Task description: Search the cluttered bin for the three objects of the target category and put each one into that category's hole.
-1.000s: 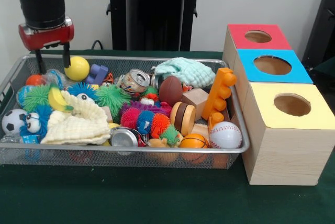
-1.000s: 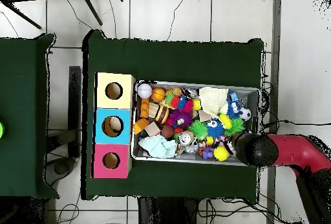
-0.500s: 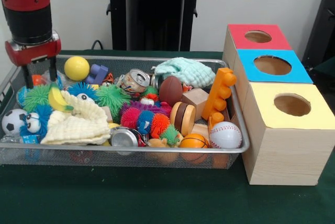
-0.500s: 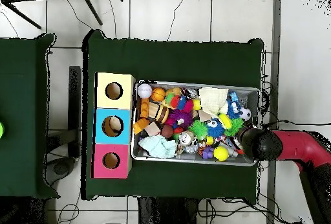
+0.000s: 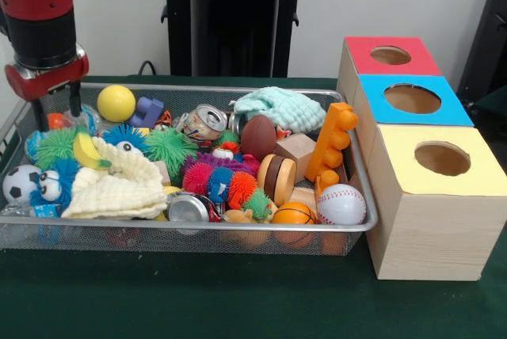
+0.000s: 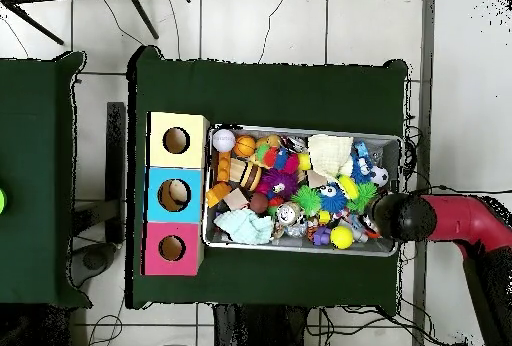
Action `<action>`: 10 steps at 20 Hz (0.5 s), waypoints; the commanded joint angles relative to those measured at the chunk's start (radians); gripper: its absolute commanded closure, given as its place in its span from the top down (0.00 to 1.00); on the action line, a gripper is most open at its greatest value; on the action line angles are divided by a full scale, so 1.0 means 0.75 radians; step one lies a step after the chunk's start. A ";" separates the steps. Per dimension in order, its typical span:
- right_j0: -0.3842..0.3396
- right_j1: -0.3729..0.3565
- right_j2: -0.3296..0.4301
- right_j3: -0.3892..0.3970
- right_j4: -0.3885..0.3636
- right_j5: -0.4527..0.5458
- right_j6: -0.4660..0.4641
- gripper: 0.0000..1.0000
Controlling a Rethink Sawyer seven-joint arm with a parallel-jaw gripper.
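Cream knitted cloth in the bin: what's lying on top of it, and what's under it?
A yellow banana toy rests on the cream knitted cloth at its upper left edge. A crushed can sits at its right edge. Whatever lies beneath the cloth is covered.

Silver mesh bin (image 5: 238, 232) — boxes faced red (image 5: 390, 55), blue (image 5: 412, 99), yellow (image 5: 440, 159) — green tablecloth (image 5: 198, 299).

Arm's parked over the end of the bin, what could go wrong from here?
1. The end effector sits open right at the cluttered bin's end wall; going down from here, a finger could catch the wire rim.
2. Toys are packed tight: the yellow ball touches the purple block, so a grasp may snag a neighbour.
3. The blue box's hole is at the opposite end, flanked by red and yellow boxes; a long carry risks a wrong-hole drop.
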 commanded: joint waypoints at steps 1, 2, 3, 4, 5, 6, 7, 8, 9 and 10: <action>0.032 0.006 -0.025 -0.047 -0.047 0.186 -0.359 1.00; 0.032 0.006 -0.028 -0.040 -0.050 0.194 -0.368 1.00; 0.031 0.002 -0.026 -0.029 -0.052 0.193 -0.373 1.00; 0.020 -0.003 -0.024 -0.005 -0.054 0.185 -0.382 1.00; 0.015 -0.002 -0.022 0.005 -0.052 0.180 -0.375 1.00; 0.010 0.006 -0.024 0.008 -0.049 0.174 -0.357 1.00; 0.008 0.009 -0.025 0.011 -0.050 0.170 -0.351 1.00; 0.008 0.020 -0.025 0.003 -0.054 0.170 -0.354 1.00; 0.008 0.024 -0.026 0.001 -0.056 0.169 -0.355 1.00; 0.010 0.027 -0.025 -0.002 -0.051 0.171 -0.351 1.00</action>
